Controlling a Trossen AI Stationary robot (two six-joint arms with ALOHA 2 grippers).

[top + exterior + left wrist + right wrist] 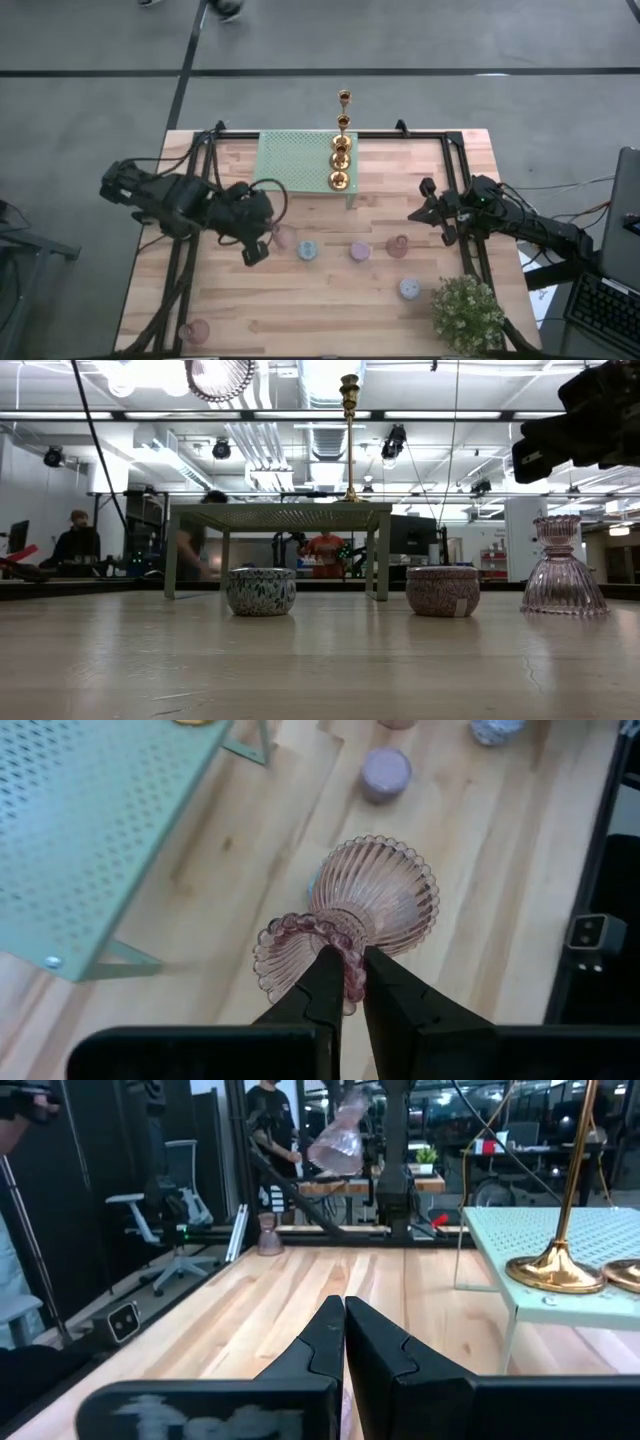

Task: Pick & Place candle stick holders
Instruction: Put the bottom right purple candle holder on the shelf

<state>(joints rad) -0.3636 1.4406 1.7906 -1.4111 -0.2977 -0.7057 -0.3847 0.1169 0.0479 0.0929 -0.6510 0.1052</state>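
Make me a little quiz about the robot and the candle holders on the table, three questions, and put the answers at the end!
1. True or false: the left gripper is shut on the rim of a pink glass holder.
2. What stands on the green rack?
A. gold candlesticks
B. the potted plant
C. nothing
3. Fill in: the right gripper is shut and holds ____.

Key
1. True. In the left wrist view the fingers pinch the beaded rim, with the holder lifted off the table.
2. A. The plant sits on the table's near right corner.
3. Nothing. It hangs over bare wood.
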